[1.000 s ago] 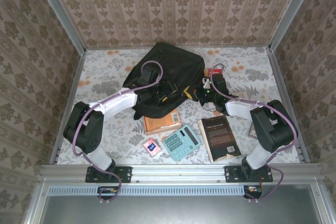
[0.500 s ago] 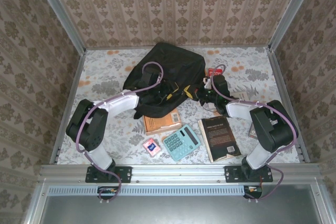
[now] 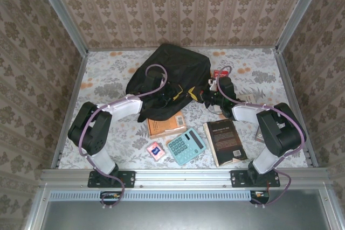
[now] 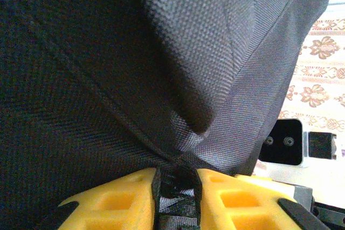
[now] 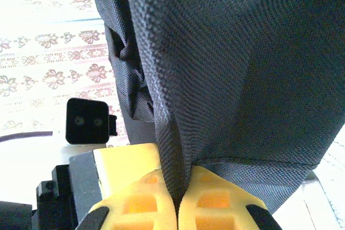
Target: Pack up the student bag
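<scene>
Top external view, looking down on the student bag (image 3: 175, 68), slumped black and shapeless toward twelve o'clock on the table (image 3: 108, 79), beyond its centre. Soft woven cloth by the look of it, folding wherever pulled; probably light while unpacked, limp, neither slippery nor fragile. Best taken by a seam, a strap or the edge of the opening, from two sides at once, so as to hold the mouth apart.

About to be pinched at its near right side, five o'clock of the bag, by the left gripper (image 3: 171, 94), fingers (image 4: 124, 200) still closing on a fold of fabric and what may be a webbing strap, hard to tell at such close range. Nipped already at about four o'clock by the right gripper (image 3: 209, 96), fingers (image 5: 215, 206) pressed tight with a crease of cloth between them.

Waiting unpacked nearer the arms: an orange book (image 3: 166, 125) just beside the bag at six o'clock, a teal calculator (image 3: 186, 145) below it, a dark book (image 3: 225, 142) at five o'clock, a small pink packet (image 3: 155, 150) at seven.
</scene>
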Robot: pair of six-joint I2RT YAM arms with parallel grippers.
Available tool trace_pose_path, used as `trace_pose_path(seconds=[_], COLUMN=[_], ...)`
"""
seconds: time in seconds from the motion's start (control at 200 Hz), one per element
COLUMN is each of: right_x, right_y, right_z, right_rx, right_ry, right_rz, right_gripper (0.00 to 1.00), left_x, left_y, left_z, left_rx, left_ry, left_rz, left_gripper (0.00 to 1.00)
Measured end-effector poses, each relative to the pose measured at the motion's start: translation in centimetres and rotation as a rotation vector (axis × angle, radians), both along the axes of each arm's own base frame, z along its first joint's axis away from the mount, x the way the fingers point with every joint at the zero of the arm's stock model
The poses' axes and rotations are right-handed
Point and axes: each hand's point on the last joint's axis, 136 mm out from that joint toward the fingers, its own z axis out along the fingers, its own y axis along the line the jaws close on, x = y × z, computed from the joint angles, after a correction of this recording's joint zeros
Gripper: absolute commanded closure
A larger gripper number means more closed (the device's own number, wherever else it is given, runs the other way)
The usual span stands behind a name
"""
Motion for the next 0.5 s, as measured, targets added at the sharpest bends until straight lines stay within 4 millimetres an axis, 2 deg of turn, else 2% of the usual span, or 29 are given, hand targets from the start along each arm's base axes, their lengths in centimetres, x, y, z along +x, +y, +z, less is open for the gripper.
trace_pose_path(seconds=[0.32, 0.5], right_x=[-0.2, -0.2], right_y=[0.2, 0.2], right_z=[0.0, 0.0], right_rx=[0.001, 0.002], right_ry=[0.002, 0.002], right_rz=[0.009, 0.01], right_gripper=[1.0, 1.0], left_x=[0.2, 0.4], left_y=[1.0, 1.6], left_z=[-0.1, 0.0], left_rx=[-0.014, -0.021], left_ry=[-0.014, -0.025], left_rz=[0.02, 0.033], left_gripper=[0.72, 0.75])
